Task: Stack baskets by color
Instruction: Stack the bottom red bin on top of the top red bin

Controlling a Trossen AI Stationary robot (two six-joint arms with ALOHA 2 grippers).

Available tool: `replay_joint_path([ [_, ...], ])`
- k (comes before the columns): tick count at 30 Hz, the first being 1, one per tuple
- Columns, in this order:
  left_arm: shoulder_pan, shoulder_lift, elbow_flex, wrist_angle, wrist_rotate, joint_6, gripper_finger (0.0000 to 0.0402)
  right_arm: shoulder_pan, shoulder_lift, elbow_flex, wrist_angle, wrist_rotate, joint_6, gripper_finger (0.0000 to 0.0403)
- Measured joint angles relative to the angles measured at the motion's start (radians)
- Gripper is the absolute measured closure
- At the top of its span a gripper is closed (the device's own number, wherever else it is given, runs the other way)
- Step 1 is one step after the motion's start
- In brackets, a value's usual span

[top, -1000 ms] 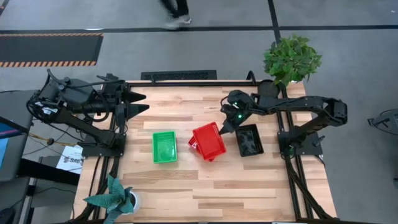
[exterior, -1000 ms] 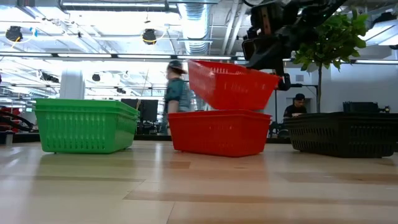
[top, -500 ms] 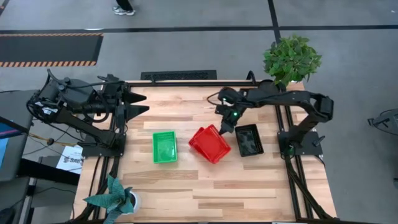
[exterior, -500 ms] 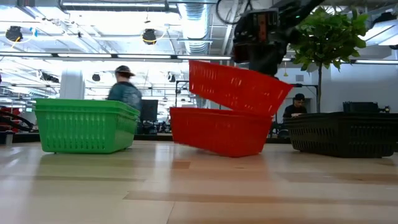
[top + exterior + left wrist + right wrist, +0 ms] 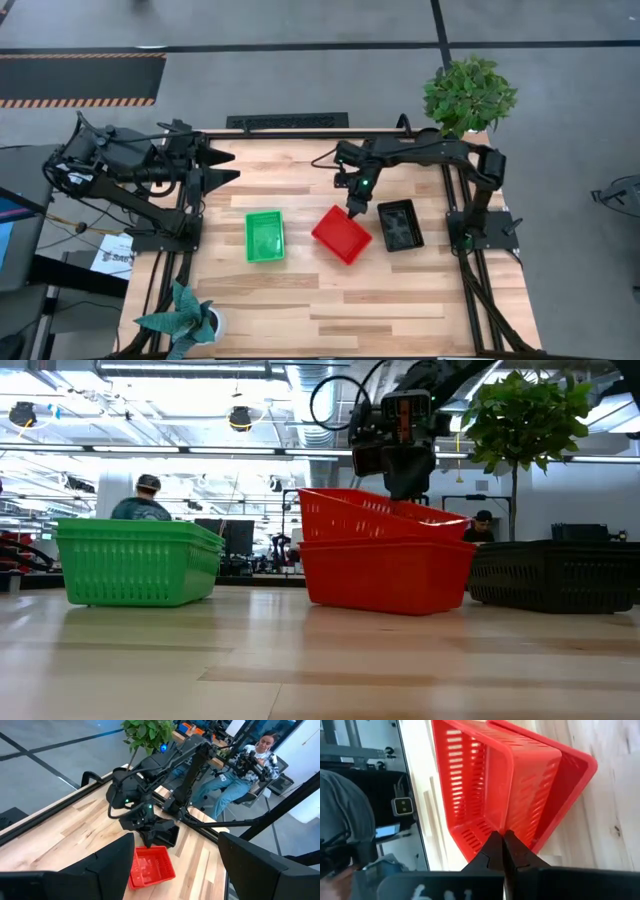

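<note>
An upper red basket (image 5: 375, 518) sits partly nested in a lower red basket (image 5: 388, 575) at the table's middle, its left end a little higher. My right gripper (image 5: 353, 211) is shut on the upper one, at its far side. Green baskets (image 5: 265, 236) stand to the left and black baskets (image 5: 401, 224) to the right, each resting on the table by its bottom. My left gripper (image 5: 226, 165) hovers open over the far left corner, away from all baskets. My right gripper pinches the upper red basket's long side wall between its two fingers, at the rim of the basket's far side. The fingers (image 5: 405, 478) slant down from the table's far side. The basket rests inside the lower red basket, slightly tilted.
A potted plant (image 5: 469, 95) stands at the far right corner and another plant (image 5: 182, 320) at the near left edge. People show in the room beyond the table (image 5: 140, 505). Bare wood lies along the near half of the table (image 5: 340, 310).
My right gripper has gone down and toward the table's left, tipping and rolling, still shut on the upper red basket. That basket, held tilted above the lower one, has sunk into it. The lower red basket has been nudged, turned and slid a little along the table.
</note>
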Motion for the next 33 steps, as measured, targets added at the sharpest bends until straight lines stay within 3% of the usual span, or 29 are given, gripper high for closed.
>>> replay_joint_path([
  [7, 0.000, 0.000, 0.000, -0.001, -0.004, -0.007, 0.0128, -0.003, 0.012, -0.001, -0.018, 0.003, -0.020, 0.0396],
  [21, 0.000, 0.000, 0.000, 0.000, -0.010, -0.006, 0.0128, 0.006, 0.030, -0.022, -0.044, 0.184, -0.012, 0.0373],
  [33, 0.000, 0.000, 0.000, -0.024, -0.010, 0.000, 0.0128, 0.001, 0.030, -0.022, 0.068, 0.341, 0.203, 0.0376],
])
